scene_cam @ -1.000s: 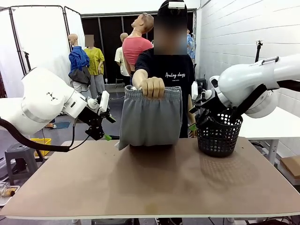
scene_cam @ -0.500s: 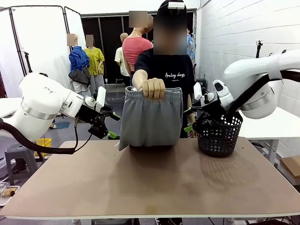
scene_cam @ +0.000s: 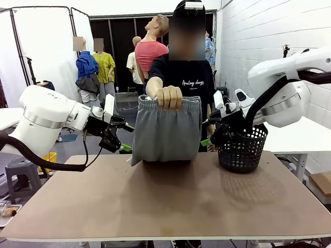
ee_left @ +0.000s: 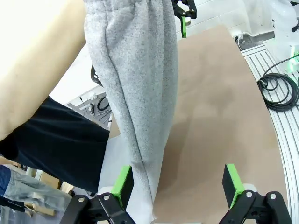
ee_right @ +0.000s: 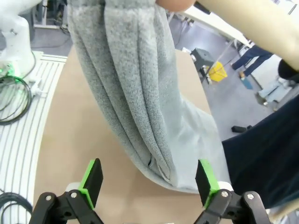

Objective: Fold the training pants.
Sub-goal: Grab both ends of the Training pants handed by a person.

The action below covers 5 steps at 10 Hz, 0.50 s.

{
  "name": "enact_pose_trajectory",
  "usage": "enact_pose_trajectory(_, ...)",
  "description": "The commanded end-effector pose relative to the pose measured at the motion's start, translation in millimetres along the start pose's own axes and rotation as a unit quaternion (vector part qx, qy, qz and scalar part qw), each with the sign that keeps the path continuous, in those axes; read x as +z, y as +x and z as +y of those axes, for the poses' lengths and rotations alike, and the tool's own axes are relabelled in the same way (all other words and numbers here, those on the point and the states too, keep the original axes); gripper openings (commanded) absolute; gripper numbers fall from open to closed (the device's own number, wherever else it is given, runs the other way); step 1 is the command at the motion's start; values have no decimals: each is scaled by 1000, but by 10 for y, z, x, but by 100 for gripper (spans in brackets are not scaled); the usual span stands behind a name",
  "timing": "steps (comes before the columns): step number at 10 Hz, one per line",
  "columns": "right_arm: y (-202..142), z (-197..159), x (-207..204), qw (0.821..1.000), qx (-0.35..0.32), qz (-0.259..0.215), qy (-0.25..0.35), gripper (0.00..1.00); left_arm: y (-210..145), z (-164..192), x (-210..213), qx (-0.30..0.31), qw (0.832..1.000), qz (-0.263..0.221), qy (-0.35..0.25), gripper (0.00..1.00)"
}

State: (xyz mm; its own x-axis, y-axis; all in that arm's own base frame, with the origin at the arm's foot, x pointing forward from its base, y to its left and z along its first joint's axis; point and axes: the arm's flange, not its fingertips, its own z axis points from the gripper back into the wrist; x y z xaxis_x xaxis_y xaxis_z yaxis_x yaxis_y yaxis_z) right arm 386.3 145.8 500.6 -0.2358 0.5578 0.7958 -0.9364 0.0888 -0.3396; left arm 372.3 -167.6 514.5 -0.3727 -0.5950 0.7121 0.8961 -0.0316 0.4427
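A person's hand (scene_cam: 169, 97) holds the light grey training pants (scene_cam: 165, 129) up by the gathered waistband, and their lower end hangs free above the table. My left gripper (scene_cam: 125, 138) hovers open just left of the hanging cloth. My right gripper (scene_cam: 207, 132) stands open just right of it. In the left wrist view the training pants (ee_left: 135, 79) hang ahead, their lower edge close to one finger of the open left gripper (ee_left: 177, 184). In the right wrist view the training pants (ee_right: 135, 93) hang ahead of the open right gripper (ee_right: 148, 181). Neither gripper touches the cloth.
A black perforated basket (scene_cam: 241, 147) stands on the brown table (scene_cam: 165, 201) at the far right, right behind my right gripper. The person stands at the far edge behind the pants. The near and middle parts of the tabletop are bare.
Both arms have closed in on the hanging pants: the left gripper moved right, the right gripper moved left. The person's hand and the pants stayed put.
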Motion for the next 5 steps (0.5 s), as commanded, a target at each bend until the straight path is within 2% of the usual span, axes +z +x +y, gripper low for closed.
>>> enact_pose_trajectory(1,-13,-11,-9,1000,-1,-5,0,100,64,-52,8,-9,999,-34,3,100)
enact_pose_trajectory(3,-11,-23,-134,996,6,-81,25,100,85,-63,-121,-17,996,-90,10,100)
enact_pose_trajectory(5,-20,23,-222,994,6,-100,43,100,91,-63,-255,-14,994,-111,2,100)
